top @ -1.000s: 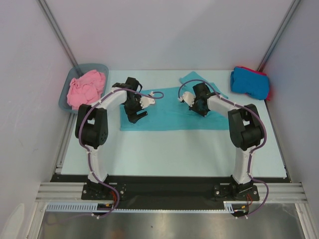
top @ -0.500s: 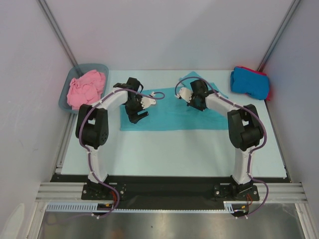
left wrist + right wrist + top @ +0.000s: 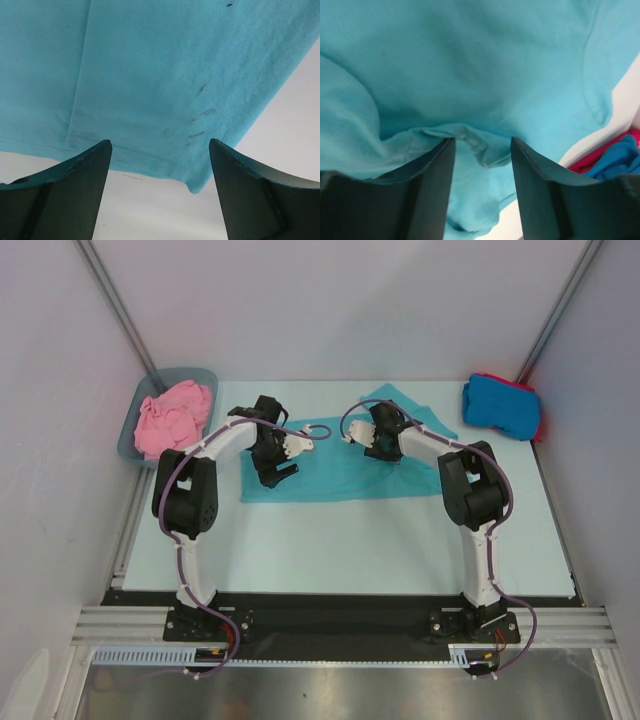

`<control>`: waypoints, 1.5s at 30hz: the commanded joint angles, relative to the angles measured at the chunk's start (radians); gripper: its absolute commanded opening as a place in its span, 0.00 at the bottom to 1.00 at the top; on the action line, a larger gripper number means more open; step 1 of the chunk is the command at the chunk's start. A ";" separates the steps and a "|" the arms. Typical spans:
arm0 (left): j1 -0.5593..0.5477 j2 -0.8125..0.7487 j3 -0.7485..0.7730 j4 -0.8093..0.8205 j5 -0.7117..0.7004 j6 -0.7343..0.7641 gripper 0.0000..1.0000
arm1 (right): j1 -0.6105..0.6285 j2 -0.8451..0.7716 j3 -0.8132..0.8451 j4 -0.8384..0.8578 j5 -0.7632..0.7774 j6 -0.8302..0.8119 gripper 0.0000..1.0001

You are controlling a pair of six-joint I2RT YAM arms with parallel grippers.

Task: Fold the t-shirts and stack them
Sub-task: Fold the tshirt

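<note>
A teal t-shirt [image 3: 340,468] lies spread across the middle of the table, with a flap folded up at its far right edge. My left gripper [image 3: 273,474] hangs open over its left part; the shirt's hem and corner [image 3: 197,182] show just beyond the fingertips, with bare table between them. My right gripper [image 3: 382,446] is open low over the teal cloth [image 3: 470,65], a raised crease [image 3: 480,145] lying between its fingertips. A pink t-shirt [image 3: 172,416] is bunched in the tub. A folded bright blue t-shirt [image 3: 498,404] rests on a red one [image 3: 537,426] at the far right.
The grey-blue tub [image 3: 132,443] stands at the table's far left corner. Purple cables loop above both wrists. White walls and metal posts close in the back and sides. The blue and red stack [image 3: 615,160] also shows at the right edge of the right wrist view.
My right gripper has moved left and toward the back over the teal shirt, and its jaws have gone from shut to open. The left arm has not moved.
</note>
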 commanded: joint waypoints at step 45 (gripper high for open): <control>-0.021 -0.107 -0.123 0.013 -0.054 0.045 0.86 | -0.554 0.025 0.259 -0.431 -0.727 0.635 0.48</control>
